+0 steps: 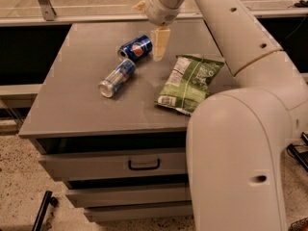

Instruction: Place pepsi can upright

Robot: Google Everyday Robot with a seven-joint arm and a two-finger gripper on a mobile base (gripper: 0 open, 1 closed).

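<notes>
The pepsi can lies on its side on the grey cabinet top, dark blue with a round red-white-blue logo. My gripper hangs from the white arm just to the right of the can, fingers pointing down, close to the can but apart from it. It holds nothing that I can see.
A slimmer silver-and-blue can lies on its side in front-left of the pepsi can. A green chip bag lies flat to the right. Drawers with a dark handle are below. My large white arm covers the right front.
</notes>
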